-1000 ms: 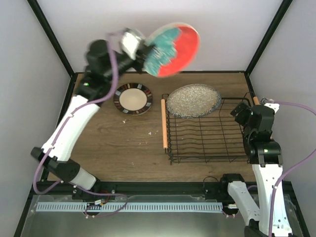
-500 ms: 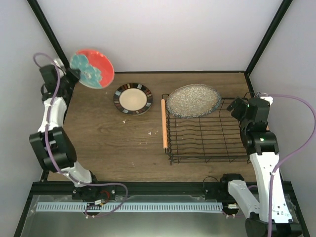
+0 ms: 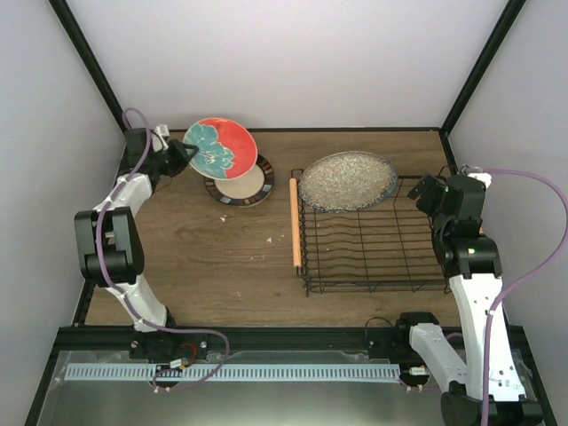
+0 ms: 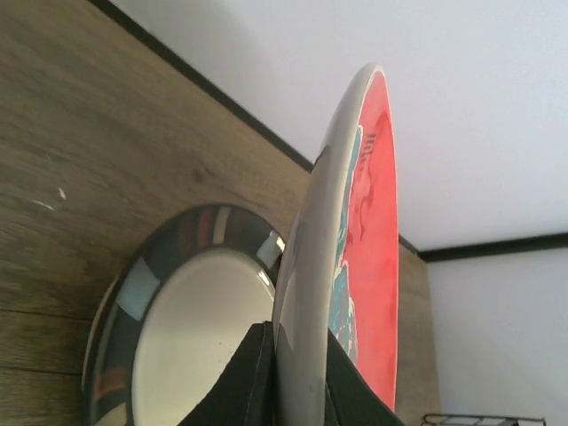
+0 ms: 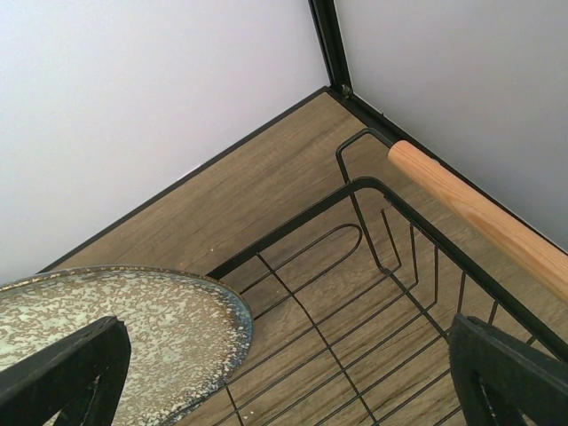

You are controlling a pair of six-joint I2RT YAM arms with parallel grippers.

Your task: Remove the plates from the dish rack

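Observation:
My left gripper (image 3: 182, 153) is shut on the rim of the red plate with a teal flower (image 3: 222, 149) and holds it tilted just above the cream plate with a dark patterned rim (image 3: 245, 185), which lies on the table at the back left. In the left wrist view the red plate (image 4: 368, 240) stands edge-on between my fingers over the cream plate (image 4: 195, 328). The large grey speckled plate (image 3: 346, 181) leans in the back of the black wire dish rack (image 3: 373, 240). My right gripper (image 3: 432, 193) is open and empty over the rack's back right corner, beside the speckled plate (image 5: 106, 337).
The rack has wooden rod handles on its left side (image 3: 294, 222) and right side (image 5: 479, 217). The enclosure's walls and black frame posts stand close behind both grippers. The rack's slotted base (image 5: 355, 337) lies under my right gripper.
My left arm has swung the red plate from high at the back, out to the far left, then back right and down over the cream plate. My right gripper has barely moved.

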